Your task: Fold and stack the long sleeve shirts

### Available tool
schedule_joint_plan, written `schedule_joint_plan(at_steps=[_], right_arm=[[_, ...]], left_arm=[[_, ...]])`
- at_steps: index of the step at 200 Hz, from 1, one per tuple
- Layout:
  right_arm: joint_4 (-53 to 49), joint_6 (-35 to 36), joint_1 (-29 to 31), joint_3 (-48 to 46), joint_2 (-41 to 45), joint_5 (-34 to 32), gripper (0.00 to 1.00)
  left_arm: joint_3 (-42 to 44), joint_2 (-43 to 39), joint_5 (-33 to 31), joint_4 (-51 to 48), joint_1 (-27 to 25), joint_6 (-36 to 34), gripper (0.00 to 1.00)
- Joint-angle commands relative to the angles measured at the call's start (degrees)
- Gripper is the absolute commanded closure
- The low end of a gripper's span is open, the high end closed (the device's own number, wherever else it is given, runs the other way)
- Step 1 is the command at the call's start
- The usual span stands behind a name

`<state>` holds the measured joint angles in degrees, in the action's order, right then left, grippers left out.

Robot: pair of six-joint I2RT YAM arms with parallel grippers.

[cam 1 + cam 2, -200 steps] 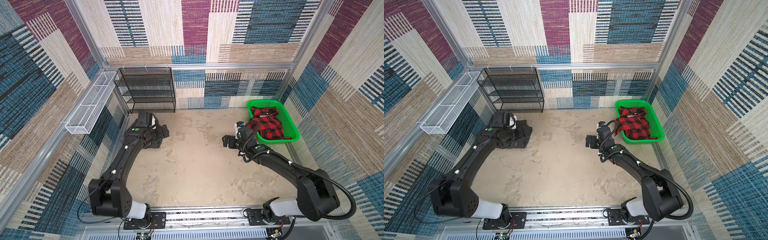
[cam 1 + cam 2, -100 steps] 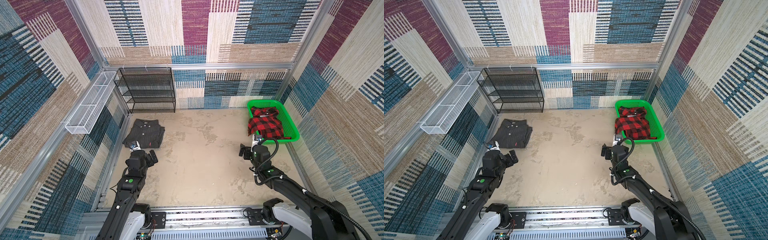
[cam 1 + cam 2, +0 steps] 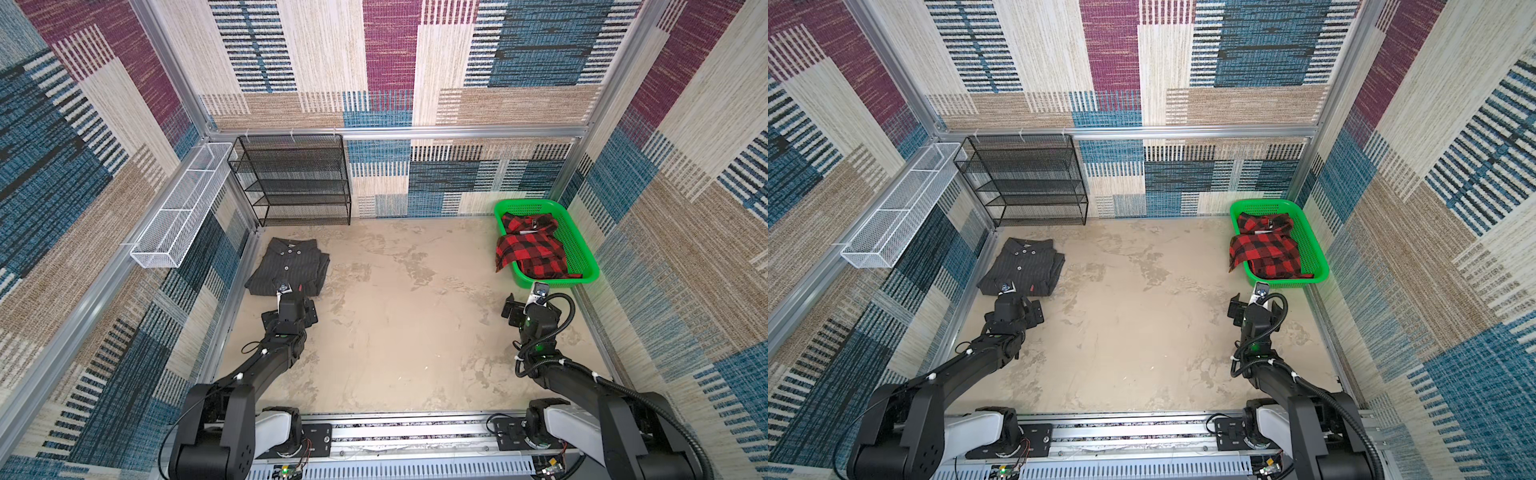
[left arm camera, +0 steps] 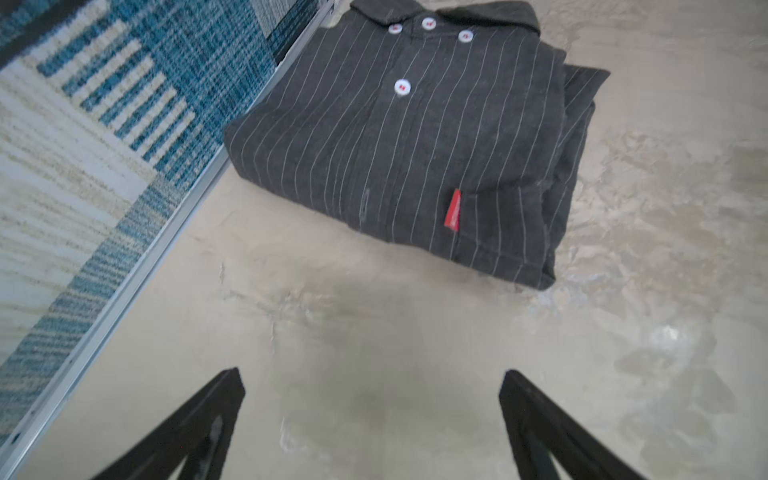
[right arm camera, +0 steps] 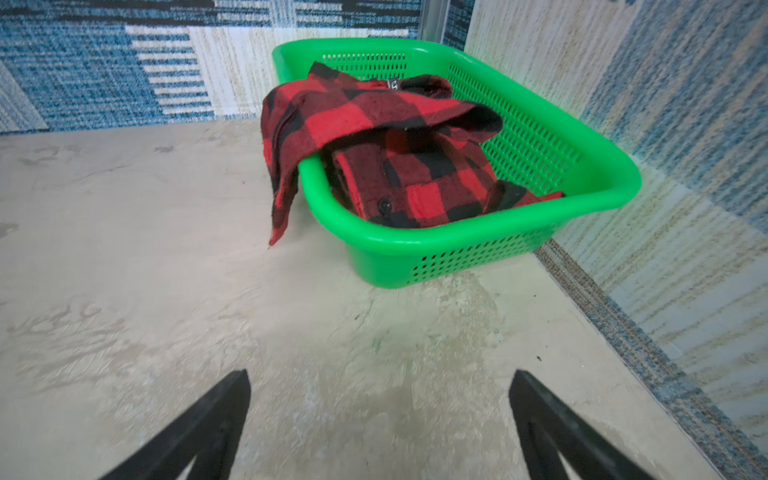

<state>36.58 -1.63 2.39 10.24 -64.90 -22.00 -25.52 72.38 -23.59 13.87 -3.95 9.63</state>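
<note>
Red-check shirt [image 5: 374, 120] is hanging over the green basket [image 5: 457, 236] rim, ahead of your right gripper [image 5: 380, 374] — pulling, you're risking dragging the basket. Grey shirt [image 4: 407, 137] is lying folded ahead of your left gripper [image 4: 370, 372]; both jaws are gaping, empty.

The left gripper [image 4: 371, 371] and right gripper [image 5: 379, 372] were fitted with black tapered fingers [image 4: 199, 419]; black arms [image 3: 266, 365] were joined by white housings [image 3: 272, 428] to the silver rail [image 3: 415, 432].

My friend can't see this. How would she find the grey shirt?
Find the black rack at the back. The grey shirt lies folded on the floor before it. It has thin pale stripes; the red shirt is checked.
</note>
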Motion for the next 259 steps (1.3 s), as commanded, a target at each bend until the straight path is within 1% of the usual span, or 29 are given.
schedule_joint_plan(at_steps=[1,18,45,65,83,99,112,119,130,138,153,163,172,180,189,198,206,259], right_arm=[[9.4,0.8,-1.2,1.0,-2.8,4.7,0.0],[11.2,1.4,-1.4,2.1,-5.5,7.2,0.0],[17.4,2.4,-1.5,1.8,-7.8,10.4,0.0],[21.6,3.2,-1.7,1.7,-9.9,12.2,0.0],[25.1,3.5,-1.7,2.1,-12.0,13.5,0.0],[23.5,3.5,-1.9,4.0,-13.6,15.0,0.0],[24.2,3.2,-1.9,4.2,-14.3,16.8,0.0],[25.3,3.0,-2.0,3.9,-14.5,17.7,0.0],[31.7,2.7,-1.9,1.9,-16.7,19.2,0.0],[35.6,2.3,-2.0,1.1,-19.3,18.8,0.0],[39.8,1.7,-2.0,1.2,-23.9,17.0,0.0],[37.1,1.6,-2.0,1.2,-22.5,17.1,0.0],[39.1,1.7,-2.0,1.2,-23.6,17.0,0.0],[36.9,1.6,-2.0,1.5,-22.8,17.0,0.0],[38.7,1.7,-2.0,1.3,-23.5,16.9,0.0],[37.1,1.6,-2.0,1.4,-22.9,17.0,0.0],[38.4,1.9,-2.0,1.2,-23.2,16.9,0.0],[37.6,2.0,-2.0,1.4,-22.9,17.4,0.0]], left_arm=[[-1.0,2.8,4.2,10.0,0.8,-3.9,0.0],[-1.3,4.7,6.7,13.2,1.5,-4.9,0.0],[0.3,6.5,10.7,20.6,3.0,-7.3,0.01],[3.0,10.6,14.7,31.1,5.2,-6.7,0.01],[4.7,15.2,16.5,38.9,5.9,-6.9,0.0],[3.6,13.8,17.7,34.0,6.0,-6.9,0.0],[3.9,15.0,17.9,36.8,6.1,-7.1,0.01],[3.7,14.7,18.0,35.8,6.1,-7.0,0.0],[3.0,14.8,17.9,34.7,6.1,-7.0,0.01],[2.7,15.1,17.9,34.6,6.1,-7.1,0.0],[2.0,15.1,18.1,33.4,6.1,-7.1,0.0],[2.1,15.0,18.1,33.4,6.1,-7.1,0.01],[2.0,15.1,18.1,33.3,6.1,-7.1,0.0],[1.9,15.1,18.0,33.3,6.1,-7.1,0.01],[1.9,15.1,18.0,33.1,6.1,-7.1,0.01],[1.9,15.1,17.8,33.2,6.1,-7.1,0.01],[1.8,15.1,17.8,33.0,6.0,-7.1,0.01],[1.5,15.2,18.6,32.6,6.1,-7.5,0.01]])
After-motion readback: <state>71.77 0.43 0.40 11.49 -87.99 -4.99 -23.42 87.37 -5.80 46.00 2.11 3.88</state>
